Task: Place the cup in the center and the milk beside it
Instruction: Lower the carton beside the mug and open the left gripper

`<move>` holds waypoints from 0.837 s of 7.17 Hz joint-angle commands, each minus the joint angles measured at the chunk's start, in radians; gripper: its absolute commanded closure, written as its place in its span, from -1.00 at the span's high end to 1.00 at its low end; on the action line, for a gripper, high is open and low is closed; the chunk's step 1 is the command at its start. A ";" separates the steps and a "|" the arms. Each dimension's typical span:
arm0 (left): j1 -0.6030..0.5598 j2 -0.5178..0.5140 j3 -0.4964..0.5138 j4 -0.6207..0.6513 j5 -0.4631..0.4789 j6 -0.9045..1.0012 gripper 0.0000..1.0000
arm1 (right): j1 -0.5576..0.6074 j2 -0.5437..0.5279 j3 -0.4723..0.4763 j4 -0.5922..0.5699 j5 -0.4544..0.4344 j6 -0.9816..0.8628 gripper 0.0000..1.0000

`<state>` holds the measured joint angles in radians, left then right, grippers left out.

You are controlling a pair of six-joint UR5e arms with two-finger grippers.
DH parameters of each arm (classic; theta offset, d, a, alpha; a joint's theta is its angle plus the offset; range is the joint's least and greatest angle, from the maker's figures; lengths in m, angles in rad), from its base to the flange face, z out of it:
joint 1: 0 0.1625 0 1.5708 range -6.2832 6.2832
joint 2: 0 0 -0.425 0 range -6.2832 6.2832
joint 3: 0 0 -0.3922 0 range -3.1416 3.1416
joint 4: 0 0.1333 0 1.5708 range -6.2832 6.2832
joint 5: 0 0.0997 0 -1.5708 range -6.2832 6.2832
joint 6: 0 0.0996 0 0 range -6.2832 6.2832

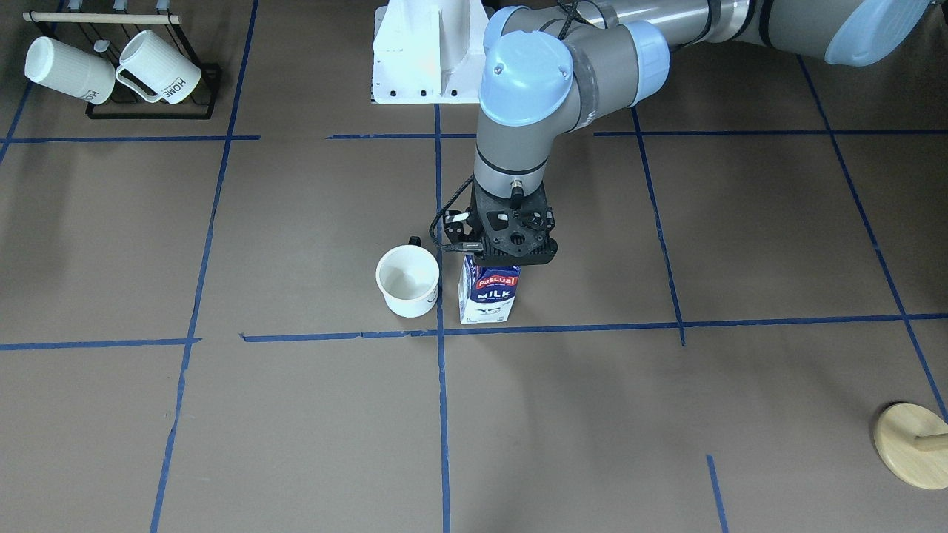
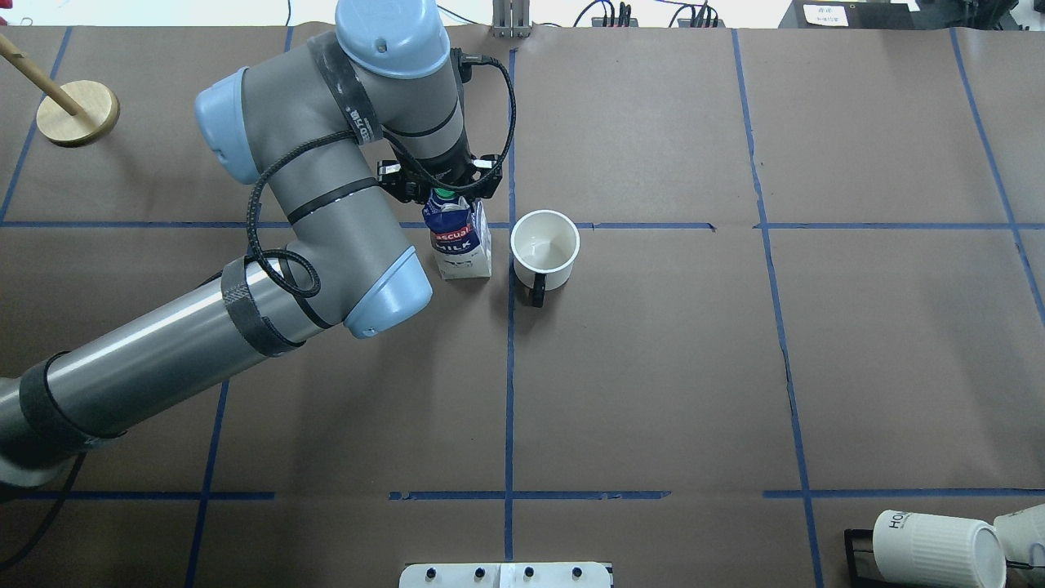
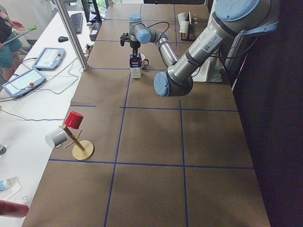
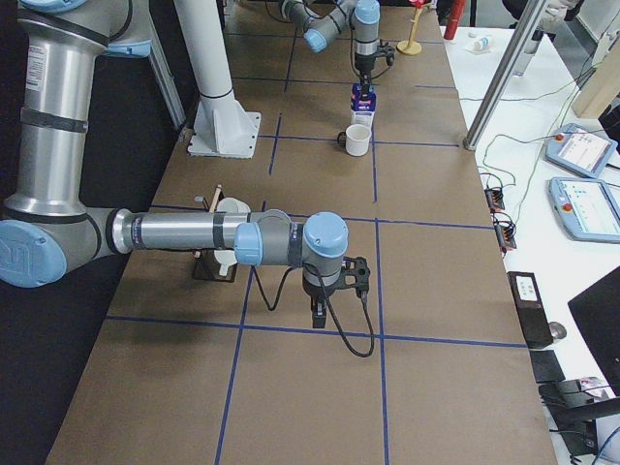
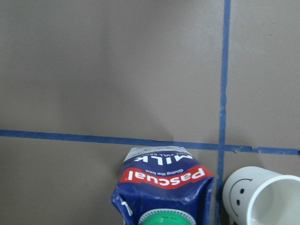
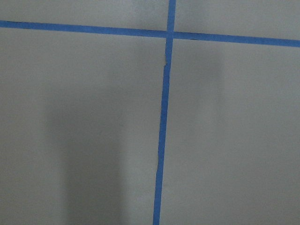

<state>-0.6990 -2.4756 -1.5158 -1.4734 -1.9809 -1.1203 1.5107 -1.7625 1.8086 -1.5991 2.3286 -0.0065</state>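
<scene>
The milk [image 1: 486,296], a dark blue carton with a green cap, stands upright on the brown surface just to one side of the center tape crossing [image 1: 441,333]. My left gripper [image 1: 513,255] is directly over it and is part open at the carton's top; its fingers are mostly hidden. The left wrist view shows the carton top [image 5: 164,187] close below. The white smiley cup [image 1: 407,281] stands upright on the other side of the tape line, a small gap from the milk, handle toward the robot. My right gripper [image 4: 329,305] hangs low over bare paper, far from both; I cannot tell its state.
A black rack [image 1: 152,111] holds two ribbed "HOME" mugs [image 1: 159,70] at the corner on the robot's right. A wooden stand [image 1: 915,444] sits at the far corner on its left. The white robot base [image 1: 422,59] is behind the center.
</scene>
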 commanded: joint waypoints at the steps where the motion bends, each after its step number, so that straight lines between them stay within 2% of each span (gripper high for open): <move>1: 0.015 -0.005 0.000 -0.001 0.001 0.002 0.08 | -0.001 0.000 -0.002 -0.001 0.000 0.000 1.00; 2: 0.016 -0.011 0.002 -0.001 0.001 0.002 0.12 | -0.001 0.000 -0.002 -0.001 0.000 0.000 1.00; 4: 0.016 -0.008 -0.006 -0.002 0.002 0.004 1.00 | -0.001 0.000 -0.002 -0.001 0.000 0.000 1.00; 6: 0.012 -0.006 -0.038 0.008 -0.001 0.007 1.00 | -0.001 0.000 -0.002 -0.001 0.000 0.000 1.00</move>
<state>-0.6845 -2.4833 -1.5309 -1.4726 -1.9796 -1.1155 1.5094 -1.7625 1.8070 -1.5999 2.3286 -0.0061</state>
